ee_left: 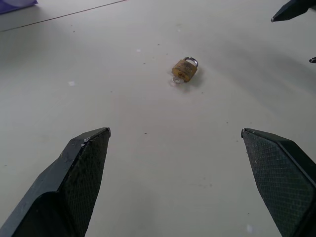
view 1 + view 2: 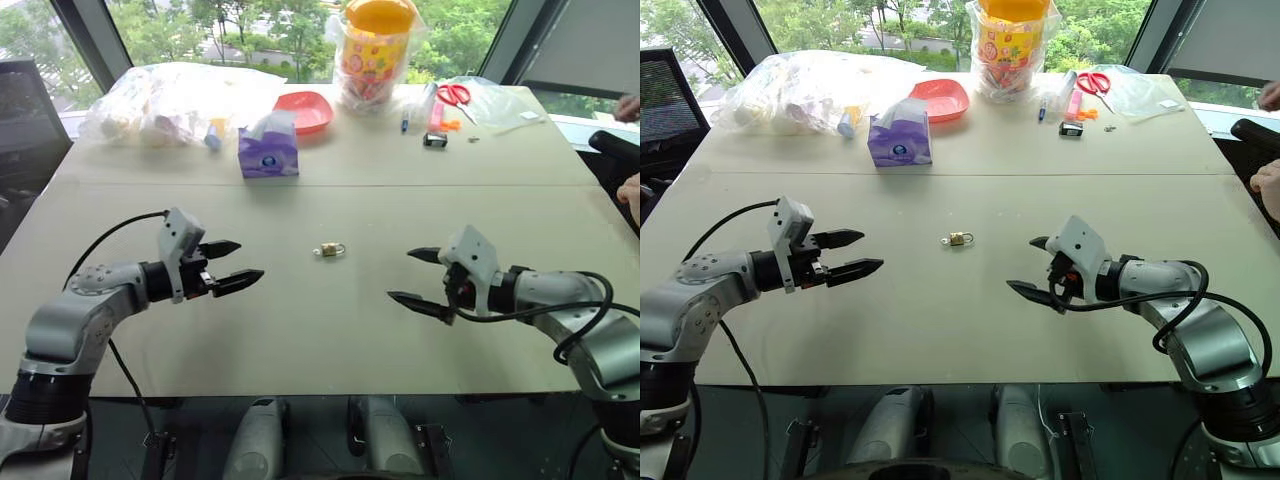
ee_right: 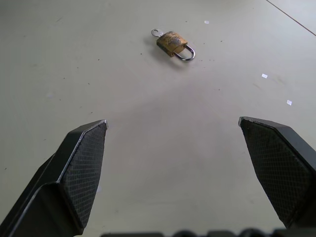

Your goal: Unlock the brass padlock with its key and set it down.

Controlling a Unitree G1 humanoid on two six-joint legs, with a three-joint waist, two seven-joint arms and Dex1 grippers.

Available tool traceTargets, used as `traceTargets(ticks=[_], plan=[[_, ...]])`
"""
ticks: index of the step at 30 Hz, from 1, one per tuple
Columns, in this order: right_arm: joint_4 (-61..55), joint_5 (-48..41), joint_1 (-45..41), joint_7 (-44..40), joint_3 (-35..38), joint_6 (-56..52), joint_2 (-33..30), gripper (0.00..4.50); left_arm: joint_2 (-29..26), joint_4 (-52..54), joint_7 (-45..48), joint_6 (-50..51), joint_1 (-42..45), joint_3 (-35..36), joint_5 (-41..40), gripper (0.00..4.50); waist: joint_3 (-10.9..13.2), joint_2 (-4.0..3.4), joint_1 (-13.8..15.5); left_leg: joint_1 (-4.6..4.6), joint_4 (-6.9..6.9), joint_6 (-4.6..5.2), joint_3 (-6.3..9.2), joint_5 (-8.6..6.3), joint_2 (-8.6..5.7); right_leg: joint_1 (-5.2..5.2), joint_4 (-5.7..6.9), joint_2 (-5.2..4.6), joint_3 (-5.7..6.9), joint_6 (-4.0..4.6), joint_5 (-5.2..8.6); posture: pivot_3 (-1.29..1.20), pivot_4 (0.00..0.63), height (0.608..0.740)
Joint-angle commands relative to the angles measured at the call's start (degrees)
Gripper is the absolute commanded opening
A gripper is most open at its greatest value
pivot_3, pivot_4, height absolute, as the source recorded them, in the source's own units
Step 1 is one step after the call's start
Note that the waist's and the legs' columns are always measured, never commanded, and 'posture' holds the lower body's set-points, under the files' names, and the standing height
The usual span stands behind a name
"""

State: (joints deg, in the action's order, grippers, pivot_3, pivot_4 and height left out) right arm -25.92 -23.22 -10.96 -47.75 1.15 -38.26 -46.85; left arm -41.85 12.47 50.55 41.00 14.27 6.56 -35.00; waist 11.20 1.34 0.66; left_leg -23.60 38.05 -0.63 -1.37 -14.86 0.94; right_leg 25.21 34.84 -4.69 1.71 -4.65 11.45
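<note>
The brass padlock (image 2: 331,250) lies flat in the middle of the table, with its silvery shackle closed. The small key (image 3: 156,33) pokes out of its base, at the end away from the shackle. My left gripper (image 2: 251,258) hovers a short way to the left of the padlock, open and empty, pointing toward it. My right gripper (image 2: 398,274) hovers about as far to the right, also open and empty. In the left wrist view the padlock (image 1: 185,69) sits ahead of the wide-spread fingers (image 1: 84,168). The right wrist view also has the padlock (image 3: 173,42) ahead of its fingertips (image 3: 86,148).
At the back of the table stand a purple tissue box (image 2: 267,150), a red bowl (image 2: 305,110), plastic bags (image 2: 170,100), a yellow-lidded jar (image 2: 375,50) and red-handled scissors (image 2: 455,95). A person's hand (image 2: 630,195) shows at the right edge. The table's front edge (image 2: 320,392) is close to me.
</note>
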Motion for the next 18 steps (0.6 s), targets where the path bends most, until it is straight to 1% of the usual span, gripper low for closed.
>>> traceTargets(ticks=[1,8,12,16,18], plan=[[-0.7,0.2,-0.9,-0.2,1.0,1.6,-0.4,4.45,0.4,1.3,-0.1,-0.2,-0.3,1.3,-1.0,4.50,0.0,0.00,0.0,0.00,0.00,0.00,0.00,0.00,0.00,0.00,0.00,0.00,0.00,0.00,0.00,0.00,0.150,0.740],[0.3,1.1,-1.8,-0.2,-0.1,2.7,0.0,4.45,0.7,1.7,-1.3,-0.2,-0.2,0.8,-0.6,4.50,0.0,0.00,0.0,0.00,0.00,0.00,-0.01,0.00,0.00,-0.01,0.00,0.00,0.00,0.00,0.00,0.00,0.150,0.740],[2.2,2.0,-4.3,-0.5,-2.0,3.3,0.6,4.45,0.3,1.7,-1.1,-0.2,0.2,0.2,-0.2,4.50,0.0,0.00,0.0,0.00,0.00,0.00,-0.02,0.00,-0.01,-0.01,0.00,0.01,0.00,0.05,-0.03,0.00,0.150,0.740],[6.3,4.1,-10.0,-0.5,-6.5,3.4,3.1,4.45,-0.7,1.2,-0.2,-0.3,1.2,-1.5,1.1,4.50,0.0,0.00,-0.1,0.01,0.00,0.01,-0.04,0.00,-0.03,-0.01,0.02,0.04,0.00,0.06,-0.05,0.00,0.150,0.740],[11.1,6.6,-14.9,0.3,-9.8,4.2,5.9,4.45,-2.1,0.8,1.5,0.3,2.3,-2.5,1.2,4.50,0.0,0.00,-0.3,0.01,0.01,0.01,-0.05,0.01,-0.05,0.00,0.03,0.08,0.00,0.07,-0.05,0.00,0.150,0.740]])
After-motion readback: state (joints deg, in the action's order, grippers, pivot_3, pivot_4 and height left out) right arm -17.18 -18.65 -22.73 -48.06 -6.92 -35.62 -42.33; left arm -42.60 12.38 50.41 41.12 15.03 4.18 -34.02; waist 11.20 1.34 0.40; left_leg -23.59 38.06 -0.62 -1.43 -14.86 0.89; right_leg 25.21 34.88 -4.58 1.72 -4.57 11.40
